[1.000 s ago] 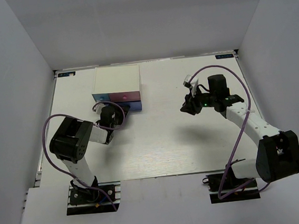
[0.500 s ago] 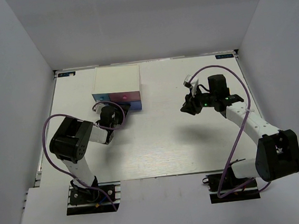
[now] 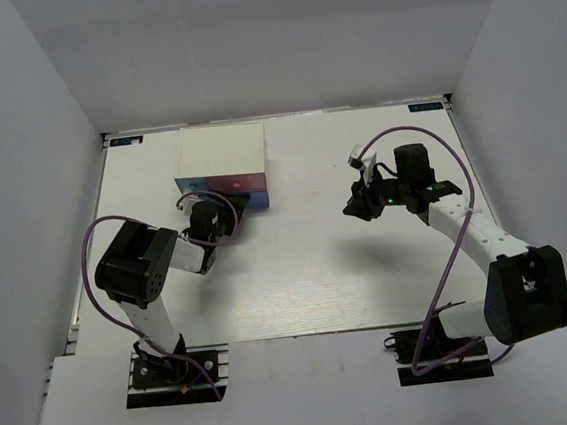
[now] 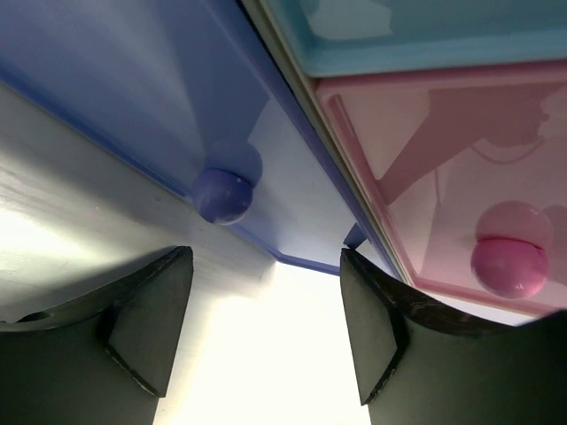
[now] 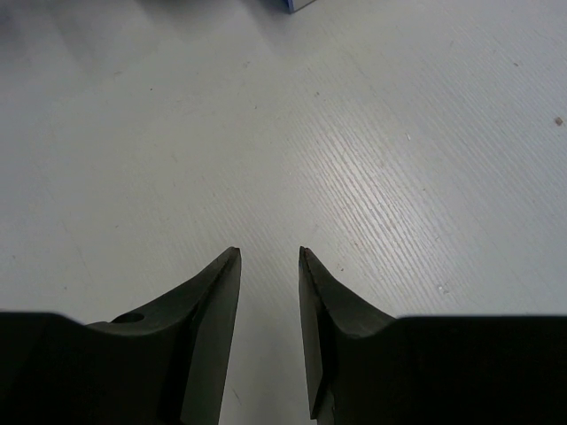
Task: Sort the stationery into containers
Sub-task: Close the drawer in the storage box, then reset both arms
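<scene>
Cream-topped plastic drawer box (image 3: pixel 223 156) sits at 11 o'clock on the white table (image 3: pixel 299 271). The left hand (image 3: pixel 207 218) is at its front, the right hand (image 3: pixel 355 206) hovers at 2 o'clock.

Left wrist: hand has spread wide and empty, round dark-blue knob (image 4: pixel 226 190) clear of it. Looks like a release.

Right wrist: narrow gap, empty.

No stationery visible, probably in the drawers.
</scene>
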`<state>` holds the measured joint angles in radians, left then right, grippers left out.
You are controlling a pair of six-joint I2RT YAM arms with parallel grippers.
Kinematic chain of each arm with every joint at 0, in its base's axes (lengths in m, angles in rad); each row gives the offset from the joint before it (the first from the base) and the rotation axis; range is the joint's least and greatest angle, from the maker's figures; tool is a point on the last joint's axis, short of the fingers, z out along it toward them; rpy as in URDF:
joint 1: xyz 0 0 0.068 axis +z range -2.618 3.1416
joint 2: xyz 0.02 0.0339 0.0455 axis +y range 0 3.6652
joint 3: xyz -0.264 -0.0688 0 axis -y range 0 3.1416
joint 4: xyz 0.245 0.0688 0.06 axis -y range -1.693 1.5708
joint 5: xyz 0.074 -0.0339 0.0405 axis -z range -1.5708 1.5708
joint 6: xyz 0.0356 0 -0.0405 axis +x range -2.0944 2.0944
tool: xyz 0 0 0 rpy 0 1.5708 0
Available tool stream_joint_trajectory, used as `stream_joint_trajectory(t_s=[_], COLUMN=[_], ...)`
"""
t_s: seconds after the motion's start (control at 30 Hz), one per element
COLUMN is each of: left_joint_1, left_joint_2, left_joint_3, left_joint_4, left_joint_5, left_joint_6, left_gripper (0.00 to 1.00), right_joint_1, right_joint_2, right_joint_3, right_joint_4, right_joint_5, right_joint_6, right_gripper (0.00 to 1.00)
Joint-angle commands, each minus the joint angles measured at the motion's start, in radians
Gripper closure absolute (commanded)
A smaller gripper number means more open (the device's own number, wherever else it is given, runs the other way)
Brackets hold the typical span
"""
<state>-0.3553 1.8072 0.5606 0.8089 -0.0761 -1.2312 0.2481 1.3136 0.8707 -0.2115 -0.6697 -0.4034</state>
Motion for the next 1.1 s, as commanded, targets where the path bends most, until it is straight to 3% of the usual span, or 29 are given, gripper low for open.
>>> stream_joint_trajectory(t_s=[0.0, 0.2, 0.4, 0.47, 0.53, 0.57, 0.77, 0.87, 1.07], left_joint_1=[0.007, 0.007, -0.011, -0.011, -0.011, -0.011, -0.031, -0.051, -0.060], left_joint_2=[-0.006, -0.037, -0.069, -0.110, -0.146, -0.167, -0.405, -0.580, -0.894], left_joint_3=[0.005, -0.040, -0.154, -0.197, -0.254, -0.267, -0.277, -0.265, -0.206], left_joint_4=[0.038, 0.038, 0.058, 0.081, 0.081, 0.070, -0.219, -0.362, -0.615], left_joint_5=[0.015, 0.033, 0.143, 0.196, 0.246, 0.266, 0.401, 0.414, 0.299], left_joint_6=[-0.002, -0.011, -0.001, 0.009, 0.039, 0.059, 0.272, 0.349, 0.501], left_gripper=[0.22, 0.23, 0.26, 0.26, 0.26, 0.26, 0.00, 0.00, 0.00], right_joint_1=[-0.006, -0.007, -0.004, -0.006, -0.006, -0.004, -0.007, -0.006, -0.007], right_joint_2=[-0.013, -0.020, -0.031, -0.033, -0.030, -0.033, -0.036, -0.031, -0.028], right_joint_3=[-0.004, -0.012, -0.029, -0.032, -0.033, -0.035, -0.045, -0.044, -0.033], right_joint_4=[0.001, -0.002, -0.005, -0.009, -0.019, -0.019, 0.006, 0.033, 0.060], right_joint_5=[-0.025, -0.025, -0.027, -0.024, -0.018, -0.015, 0.027, 0.093, 0.277], right_joint_6=[-0.011, -0.014, -0.018, -0.029, -0.031, -0.031, 0.035, 0.107, 0.303], right_gripper=[0.61, 0.61, 0.61, 0.56, 0.28, 0.10, 0.10, 0.10, 0.10])
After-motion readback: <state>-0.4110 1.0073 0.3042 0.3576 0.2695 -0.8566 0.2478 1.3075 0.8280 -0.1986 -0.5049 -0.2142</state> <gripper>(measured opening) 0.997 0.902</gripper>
